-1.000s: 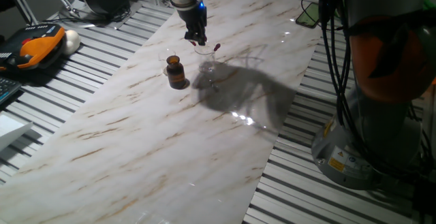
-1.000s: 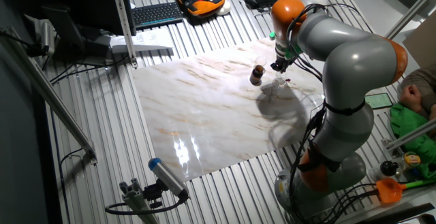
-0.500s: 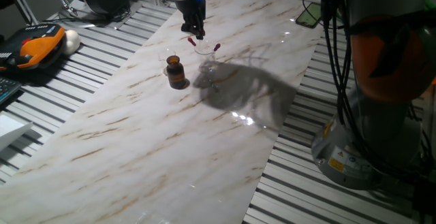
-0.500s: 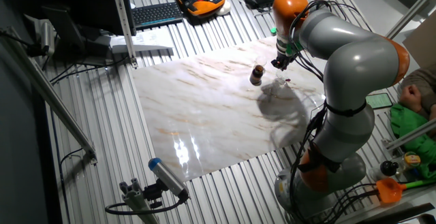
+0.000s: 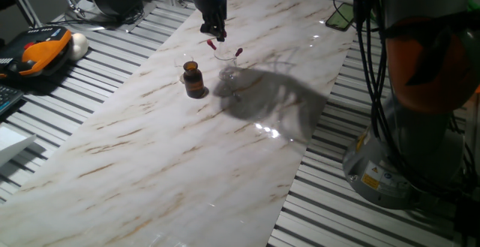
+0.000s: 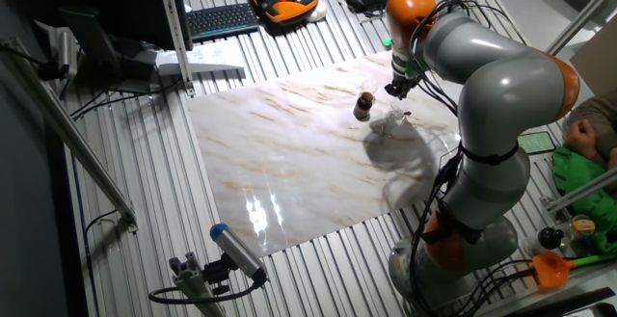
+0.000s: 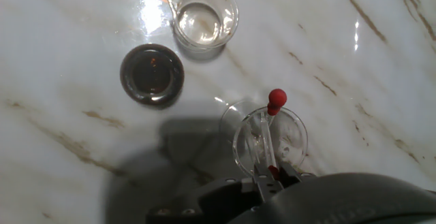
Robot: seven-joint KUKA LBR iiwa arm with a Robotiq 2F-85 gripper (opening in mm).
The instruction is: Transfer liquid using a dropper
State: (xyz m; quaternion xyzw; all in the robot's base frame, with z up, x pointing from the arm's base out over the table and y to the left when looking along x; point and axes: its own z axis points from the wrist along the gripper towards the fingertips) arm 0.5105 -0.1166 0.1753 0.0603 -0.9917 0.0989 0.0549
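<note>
Above the marble worktop (image 5: 150,149), dropper lift in hand.
Black two-finger end effector (image 5: 213,30) grips a thin clear red-bulbed dropper (image 5: 211,44) over the clear glass beaker (image 7: 270,140); raise straight, avoiding its rim.

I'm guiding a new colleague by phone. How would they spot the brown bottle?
On the marble table, three small vessels stand close together by the gripper, which pinches a dropper by its red bulb. The bottle is the only dark amber one; the beaker and glass beside it are clear.

Hand (image 7: 272,178) fingertips and held dropper's (image 7: 264,142) bulb, behind the housing.
</note>
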